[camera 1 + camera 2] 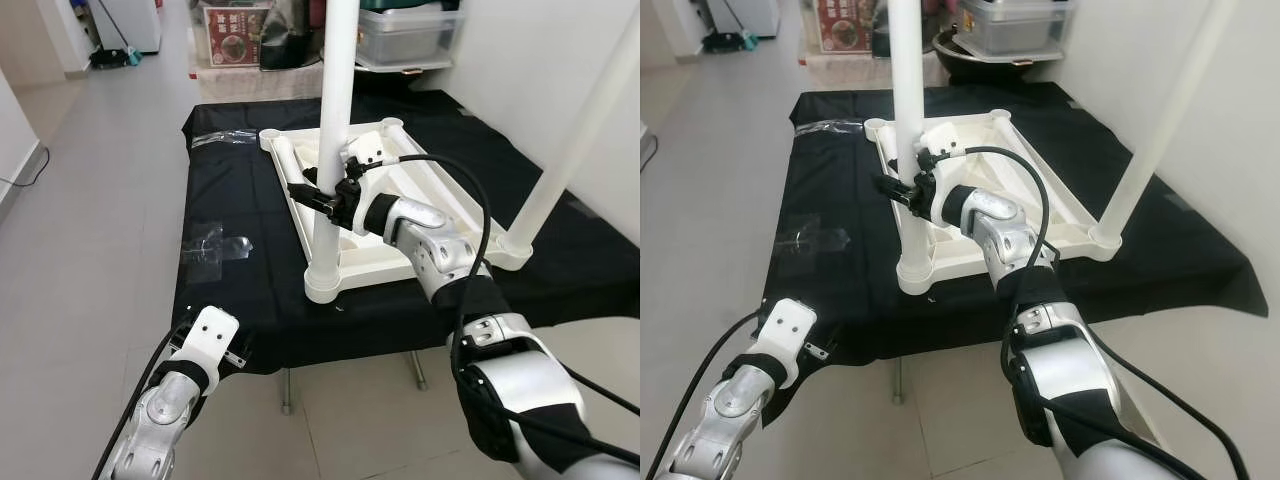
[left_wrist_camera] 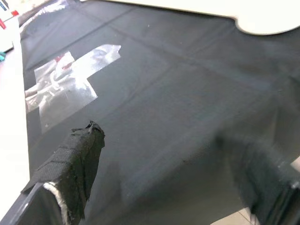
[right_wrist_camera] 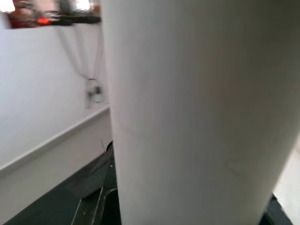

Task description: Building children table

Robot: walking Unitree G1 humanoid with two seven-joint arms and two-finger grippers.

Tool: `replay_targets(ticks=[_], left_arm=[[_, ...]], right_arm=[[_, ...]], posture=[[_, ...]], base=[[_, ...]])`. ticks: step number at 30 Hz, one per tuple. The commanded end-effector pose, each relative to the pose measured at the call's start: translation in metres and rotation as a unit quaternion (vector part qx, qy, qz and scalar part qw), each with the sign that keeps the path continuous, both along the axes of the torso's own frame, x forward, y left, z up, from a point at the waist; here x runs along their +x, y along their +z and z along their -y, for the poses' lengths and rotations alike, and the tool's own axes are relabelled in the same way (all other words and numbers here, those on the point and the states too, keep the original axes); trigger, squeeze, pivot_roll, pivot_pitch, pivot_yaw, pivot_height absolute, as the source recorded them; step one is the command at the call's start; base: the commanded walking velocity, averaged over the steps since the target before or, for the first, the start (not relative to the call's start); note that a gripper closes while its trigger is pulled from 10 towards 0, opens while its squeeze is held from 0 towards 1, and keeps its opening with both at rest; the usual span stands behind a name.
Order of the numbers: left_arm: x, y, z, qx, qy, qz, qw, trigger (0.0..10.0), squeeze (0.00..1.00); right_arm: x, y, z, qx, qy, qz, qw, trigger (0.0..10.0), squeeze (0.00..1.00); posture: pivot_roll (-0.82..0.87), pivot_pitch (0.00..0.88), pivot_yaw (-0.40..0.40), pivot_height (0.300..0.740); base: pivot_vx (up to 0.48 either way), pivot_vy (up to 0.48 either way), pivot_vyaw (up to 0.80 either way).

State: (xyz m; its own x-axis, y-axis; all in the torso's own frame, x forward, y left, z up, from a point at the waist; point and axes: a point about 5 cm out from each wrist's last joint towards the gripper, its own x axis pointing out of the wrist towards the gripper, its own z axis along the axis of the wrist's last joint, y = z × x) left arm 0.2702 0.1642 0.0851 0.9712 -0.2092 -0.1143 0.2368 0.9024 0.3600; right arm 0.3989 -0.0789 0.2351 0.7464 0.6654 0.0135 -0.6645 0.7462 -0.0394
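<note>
Clamping right gripper [image 1: 318,196] fingers around upright white leg [image 1: 335,120] on inverted tabletop [image 1: 420,195], risking tilt and unseating; left gripper [image 1: 205,352] hanging open.

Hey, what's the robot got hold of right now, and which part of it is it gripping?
The right gripper grips the near white table leg on its lower shaft, above the corner socket. The left gripper holds nothing.
</note>
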Motion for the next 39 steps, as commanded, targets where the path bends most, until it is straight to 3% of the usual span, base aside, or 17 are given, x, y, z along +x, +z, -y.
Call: replay_targets(ticks=[1, 5, 6, 8, 9, 10, 11, 14, 15, 16, 17, 22, 23, 29, 35, 36, 39], left_arm=[[-0.003, -0.001, 0.000, 0.001, 0.001, -0.005, 1.000, 10.0, 0.00], [-0.003, -0.001, 0.000, 0.001, 0.001, -0.006, 1.000, 10.0, 0.00], [-0.004, -0.002, 0.000, 0.000, 0.001, -0.007, 1.000, 10.0, 0.00], [-0.004, -0.001, 0.001, -0.003, 0.000, -0.008, 1.000, 10.0, 0.00], [-0.004, -0.001, 0.002, -0.006, -0.001, -0.008, 1.000, 10.0, 0.00], [-0.004, -0.001, 0.002, -0.006, -0.001, -0.008, 1.000, 10.0, 0.00], [-0.004, 0.000, 0.002, -0.006, -0.002, -0.007, 1.000, 10.0, 0.00], [-0.004, 0.001, 0.001, -0.007, -0.002, -0.007, 1.000, 10.0, 0.00], [-0.004, 0.001, -0.001, -0.009, -0.001, -0.008, 1.000, 10.0, 0.00], [-0.004, 0.001, -0.001, -0.009, -0.001, -0.008, 1.000, 10.0, 0.00], [-0.004, 0.001, -0.002, -0.014, 0.001, -0.010, 1.000, 10.0, 0.00], [-0.002, 0.002, -0.002, -0.019, 0.003, -0.010, 1.000, 10.0, 0.00], [0.000, 0.003, -0.001, -0.019, 0.001, -0.008, 1.000, 10.0, 0.00], [0.001, 0.005, 0.001, -0.025, 0.004, -0.004, 1.000, 10.0, 0.00], [0.001, 0.004, -0.001, -0.022, 0.005, -0.005, 1.000, 10.0, 0.00], [0.002, 0.006, -0.003, -0.021, 0.007, -0.002, 1.000, 10.0, 0.00], [0.003, 0.009, -0.005, -0.021, 0.011, 0.002, 1.000, 10.0, 0.00]], right_arm=[[0.012, -0.033, 0.035, -0.013, -0.219, -0.069, 0.973, 0.0, 0.00], [0.013, -0.041, 0.051, 0.009, -0.313, -0.096, 0.945, 0.0, 0.00], [0.005, -0.051, 0.056, 0.025, -0.385, -0.098, 0.917, 0.0, 0.00], [-0.008, -0.059, 0.053, 0.041, -0.427, -0.100, 0.898, 1.5, 0.00], [-0.019, -0.063, 0.050, 0.053, -0.448, -0.103, 0.887, 5.1, 0.00], [-0.019, -0.063, 0.050, 0.053, -0.448, -0.103, 0.887, 5.1, 0.00], [-0.030, -0.063, 0.036, 0.065, -0.423, -0.108, 0.897, 10.0, 0.00], [-0.037, -0.057, 0.019, 0.076, -0.370, -0.101, 0.920, 10.0, 0.00], [-0.041, -0.048, 0.010, 0.091, -0.334, -0.083, 0.934, 10.0, 0.67], [-0.041, -0.048, 0.010, 0.091, -0.334, -0.083, 0.934, 10.0, 0.67], [-0.040, -0.040, 0.005, 0.103, -0.298, -0.079, 0.946, 10.0, 1.00], [-0.025, -0.018, 0.007, 0.109, -0.267, -0.048, 0.956, 10.0, 1.00], [-0.016, 0.001, 0.008, 0.116, -0.205, -0.034, 0.971, 10.0, 0.00], [-0.027, 0.045, 0.008, 0.121, -0.026, 0.038, 0.992, 10.0, 0.00], [-0.035, 0.023, -0.003, 0.058, 0.094, 0.047, 0.993, 9.8, 0.00], [-0.034, 0.013, -0.009, 0.044, 0.101, 0.042, 0.993, 4.2, 0.00], [-0.027, 0.003, -0.022, 0.056, 0.067, 0.029, 0.996, 0.0, 0.00]], posture=[[0.15, 0.000, -0.075, 0.740], [0.15, 0.000, -0.075, 0.740], [0.16, 0.000, -0.074, 0.740], [0.16, 0.000, -0.071, 0.740], [0.16, 0.000, -0.071, 0.740], [0.16, 0.000, -0.071, 0.740], [0.16, 0.000, -0.070, 0.740], [0.16, 0.000, -0.070, 0.740], [0.15, 0.000, -0.068, 0.740], [0.15, 0.000, -0.068, 0.740], [0.15, 0.000, -0.069, 0.740], [0.14, 0.000, -0.070, 0.740], [0.14, 0.000, -0.078, 0.740], [0.15, 0.000, -0.086, 0.740], [0.18, 0.000, -0.106, 0.740], [0.19, 0.000, -0.108, 0.740], [0.20, 0.000, -0.115, 0.740]], base=[[0.000, 0.000, 0.00], [0.000, 0.000, 0.00], [0.000, 0.000, 0.00], [0.000, 0.000, 0.00], [0.000, 0.000, 0.00], [0.000, 0.000, 0.00], [0.000, 0.000, 0.00], [0.000, 0.000, 0.00], [0.000, 0.000, 0.00], [0.000, 0.000, 0.00], [0.000, 0.000, 0.00], [0.000, 0.000, 0.00], [0.000, 0.000, 0.00], [0.000, 0.000, 0.00], [0.000, 0.000, 0.00], [0.000, 0.000, 0.00], [0.000, 0.000, 0.00]])
